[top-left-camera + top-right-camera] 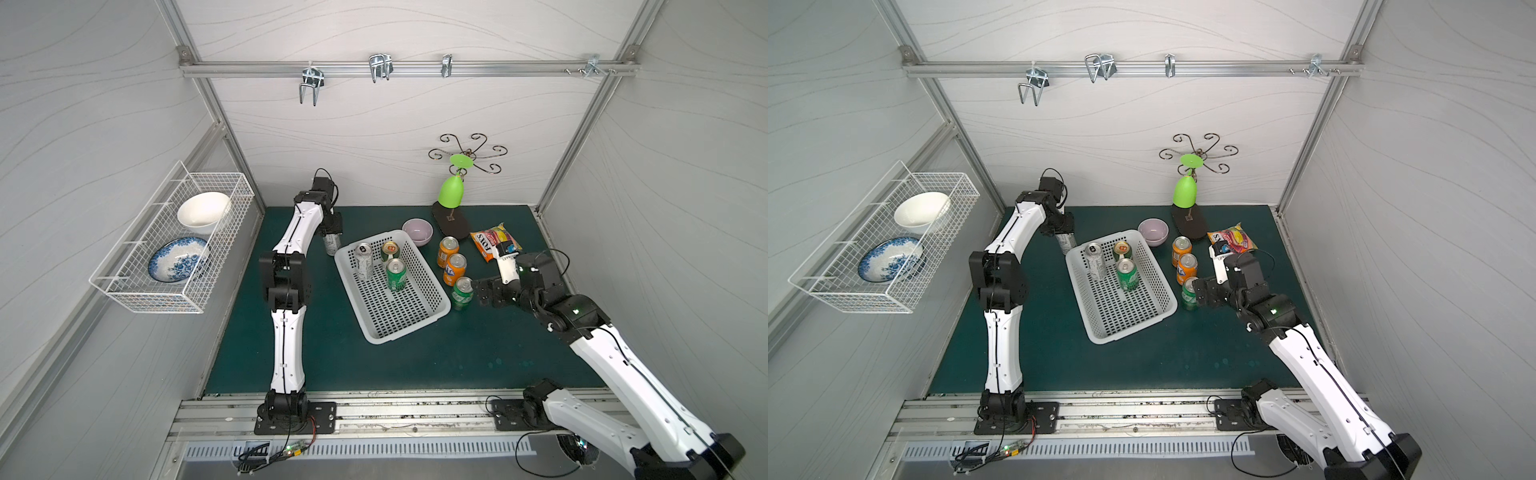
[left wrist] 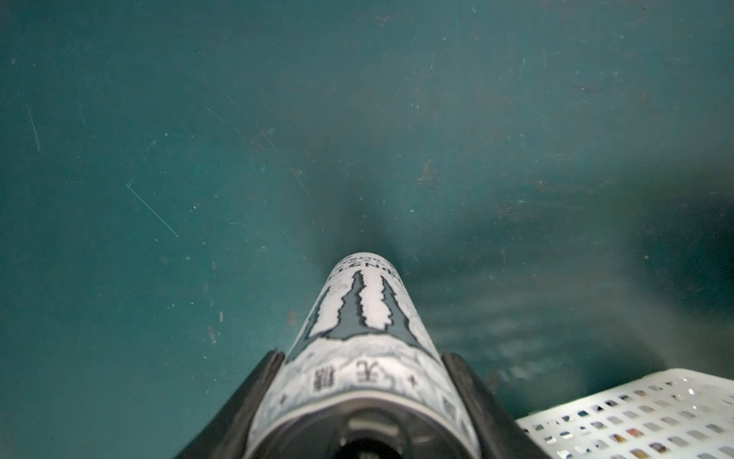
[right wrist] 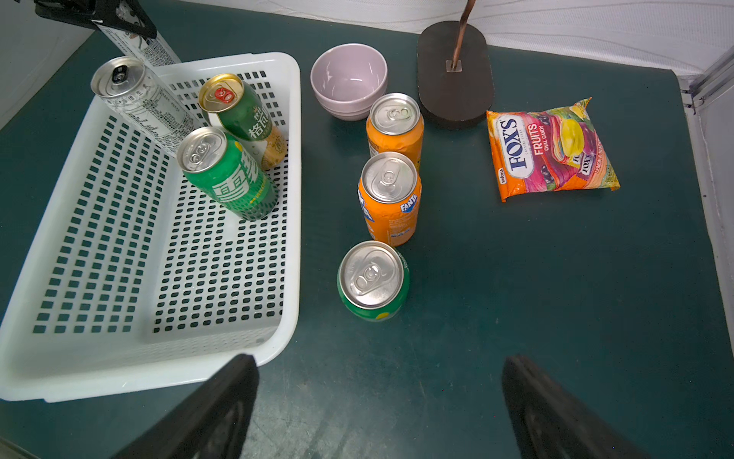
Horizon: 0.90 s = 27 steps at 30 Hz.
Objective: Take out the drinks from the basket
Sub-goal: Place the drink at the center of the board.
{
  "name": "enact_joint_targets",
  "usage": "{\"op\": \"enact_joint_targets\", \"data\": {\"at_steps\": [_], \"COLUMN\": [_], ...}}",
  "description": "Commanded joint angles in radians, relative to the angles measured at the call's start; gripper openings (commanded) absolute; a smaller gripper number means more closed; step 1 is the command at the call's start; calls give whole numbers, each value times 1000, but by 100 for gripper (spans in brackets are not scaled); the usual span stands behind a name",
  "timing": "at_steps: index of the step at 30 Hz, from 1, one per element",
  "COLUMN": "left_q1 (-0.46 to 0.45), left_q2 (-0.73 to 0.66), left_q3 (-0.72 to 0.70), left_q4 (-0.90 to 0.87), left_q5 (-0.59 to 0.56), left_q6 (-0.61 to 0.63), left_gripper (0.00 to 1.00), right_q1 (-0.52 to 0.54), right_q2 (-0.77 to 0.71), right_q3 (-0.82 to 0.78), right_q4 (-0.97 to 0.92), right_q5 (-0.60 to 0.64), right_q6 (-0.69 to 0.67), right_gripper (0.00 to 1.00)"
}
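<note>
Enclosure of pale grey walls (image 1: pixel 395 124) with faint wavy lines, framed by aluminium posts (image 1: pixel 589 124). A horizontal rail (image 1: pixel 415 68) on the back wall carries metal hooks (image 1: pixel 380 68). Dark green desk (image 1: pixel 457 353), scratched, evenly lit. White wire rack (image 1: pixel 158 297) on a side wall.

White basket (image 3: pixel 119 369) with 3 upright cans (image 3: pixel 230 179); 2 orange cans (image 3: pixel 391 198), green can (image 3: pixel 373 282), slim silver-white can (image 2: pixel 357 318) outside.

Glossy metal cans (image 3: pixel 389 198), smooth plastic basket (image 3: pixel 79 369), scuffed matt tabletop (image 3: pixel 516 278)
</note>
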Motion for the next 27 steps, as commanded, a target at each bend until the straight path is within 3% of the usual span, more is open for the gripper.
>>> {"op": "enact_joint_targets", "data": {"at_steps": [1,13,16,20,27], "left_q1": [3,3,5,8,9], "left_q2": [-1,-128,-203,-368,-756], "left_q3": [2,-3,-50,-210,-689], "left_q4": [44,0,-6,44,294], "left_q5": [10,-7,1,22,122], "left_q6": [1,13,5,-38,-163], "left_gripper": [61,98,98,98,99], "right_q1": [-5,-5,-5,2,99], "right_q2": [1,20,40,79,208], "right_q3": [-6,60,85,112,177], "right_q4": [-19,-44,-55,-50,-24], "right_q5": [-8,-58,-86,-133,-87], "right_q6": [-6,-15,-14,-9,-17], "right_gripper": [99,99,99,99,99]}}
